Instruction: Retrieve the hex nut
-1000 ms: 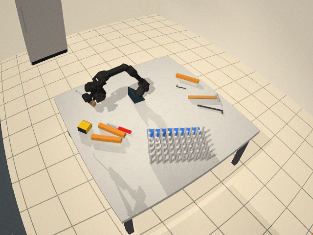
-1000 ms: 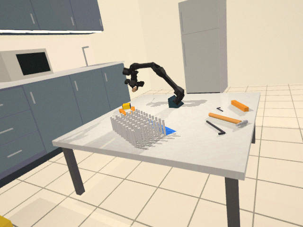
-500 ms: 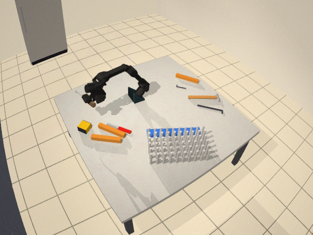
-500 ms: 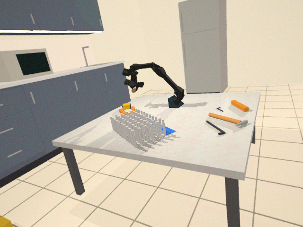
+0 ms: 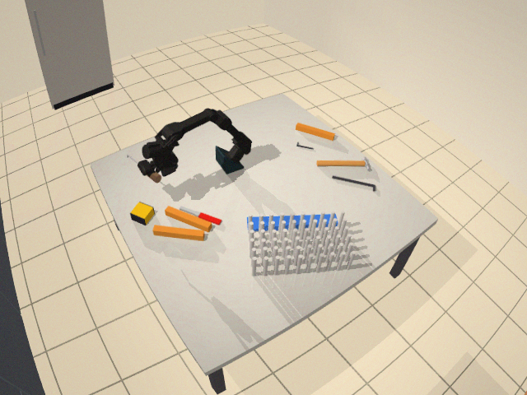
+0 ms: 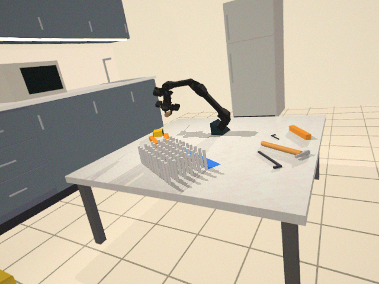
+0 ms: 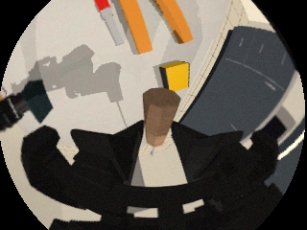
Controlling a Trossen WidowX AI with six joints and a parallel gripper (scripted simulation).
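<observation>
My gripper (image 5: 149, 171) (image 6: 167, 110) (image 7: 158, 131) is shut on the brown handle (image 5: 155, 177) (image 6: 167, 113) (image 7: 161, 107) of a thin rod tool. It is raised above the table's left side, well away from the spacers. The thin rod points back past the gripper in the top view; its tip (image 5: 128, 156) is small there. Upright grey spacers (image 5: 254, 267) (image 6: 205, 158) stand in several rows. The blue taped strip (image 5: 277, 221) (image 6: 213, 164) lies along their arm-facing side. I cannot make out the nut among the spacers.
A yellow block (image 5: 142, 211) (image 7: 177, 77), two orange bars (image 5: 188, 219) (image 5: 179, 233) and a red-handled tool (image 5: 210, 218) lie left of the spacers. A hammer (image 5: 340, 163) (image 6: 280, 148), black angled rod (image 5: 353, 182) (image 6: 266, 158), small black hook (image 5: 305, 146) and another orange bar (image 5: 314, 132) (image 6: 299, 132) lie across the table.
</observation>
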